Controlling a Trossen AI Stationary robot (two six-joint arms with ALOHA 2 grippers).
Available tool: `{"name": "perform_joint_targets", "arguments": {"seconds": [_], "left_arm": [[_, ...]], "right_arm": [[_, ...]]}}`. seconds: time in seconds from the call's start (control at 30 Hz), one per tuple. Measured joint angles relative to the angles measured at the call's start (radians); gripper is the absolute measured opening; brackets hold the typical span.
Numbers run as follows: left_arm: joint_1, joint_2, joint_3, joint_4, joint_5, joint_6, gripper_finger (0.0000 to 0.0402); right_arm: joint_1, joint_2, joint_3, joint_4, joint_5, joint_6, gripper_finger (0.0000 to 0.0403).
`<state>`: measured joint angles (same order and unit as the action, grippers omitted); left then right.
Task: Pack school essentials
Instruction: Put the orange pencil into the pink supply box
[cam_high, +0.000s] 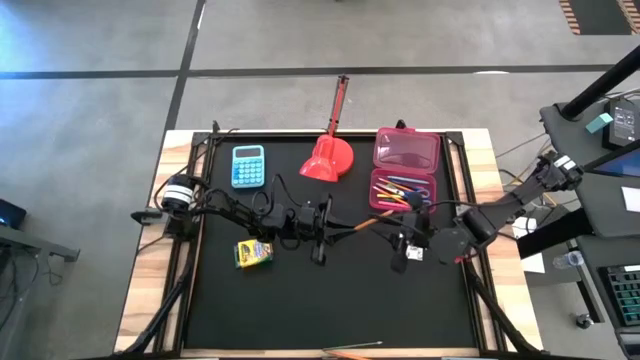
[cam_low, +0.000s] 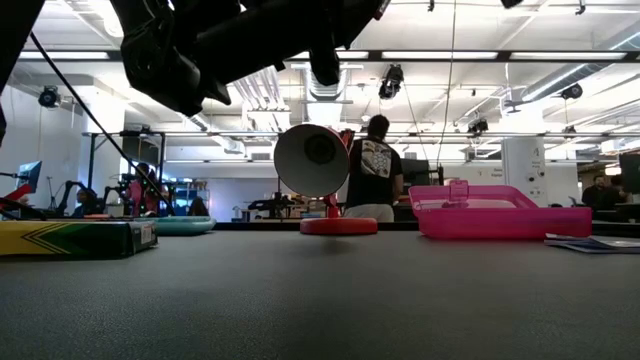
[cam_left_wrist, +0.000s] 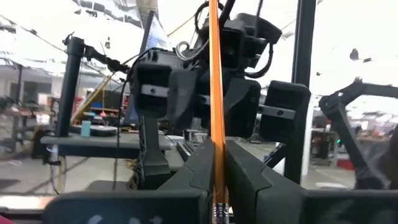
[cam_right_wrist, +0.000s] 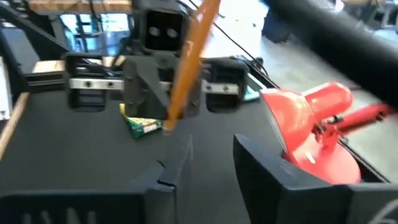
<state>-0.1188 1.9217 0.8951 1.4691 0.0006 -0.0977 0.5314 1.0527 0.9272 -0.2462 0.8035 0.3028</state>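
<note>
- The school essentials are sitting partly packed: several pencils and pens are lying in the pink case (cam_high: 404, 187) at the far right of the black surface (cam_high: 330, 290).
- The red desk lamp (cam_high: 328, 158) is standing beside the case, and the light-blue calculator (cam_high: 248, 166) is lying further left.
- The crayon box (cam_high: 254, 253) is resting near the left arm.
- The left end effector (cam_high: 322, 232) is pinching the orange pencil (cam_high: 362, 224) above mid-surface, its fingers (cam_left_wrist: 245, 180) pressed against it.
- The right end effector (cam_high: 405, 248) is facing it at the pencil's other end, its fingers (cam_right_wrist: 267, 165) spread apart and not gripping.
</note>
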Motion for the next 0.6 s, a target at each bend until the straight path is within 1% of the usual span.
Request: {"name": "perform_joint_targets", "arguments": {"seconds": [0.1, 0.2, 0.27, 0.4, 0.53, 0.6], "left_arm": [[0.000, 0.000, 0.001, -0.002, 0.000, 0.026, 0.0008], [0.000, 0.000, 0.002, -0.002, -0.002, 0.027, 0.0008], [0.000, 0.000, 0.002, -0.003, -0.002, 0.027, 0.0008], [0.000, 0.000, 0.003, -0.002, -0.003, 0.034, 0.0008], [0.000, 0.000, 0.004, 0.007, -0.003, 0.056, 0.0008], [0.000, 0.000, 0.004, 0.008, -0.002, 0.058, 0.0008]], "right_arm": [[-0.023, 0.000, 0.000, -0.034, -0.004, 0.033, 0.0132], [-0.055, -0.004, 0.000, -0.032, -0.068, 0.036, 0.0149], [-0.076, -0.006, 0.000, -0.017, -0.086, 0.023, 0.0156], [-0.118, -0.017, 0.000, 0.020, -0.116, -0.017, 0.0162], [-0.137, -0.022, 0.000, 0.065, -0.201, -0.042, 0.0162], [-0.138, -0.022, 0.000, 0.078, -0.203, -0.058, 0.0163]]}}
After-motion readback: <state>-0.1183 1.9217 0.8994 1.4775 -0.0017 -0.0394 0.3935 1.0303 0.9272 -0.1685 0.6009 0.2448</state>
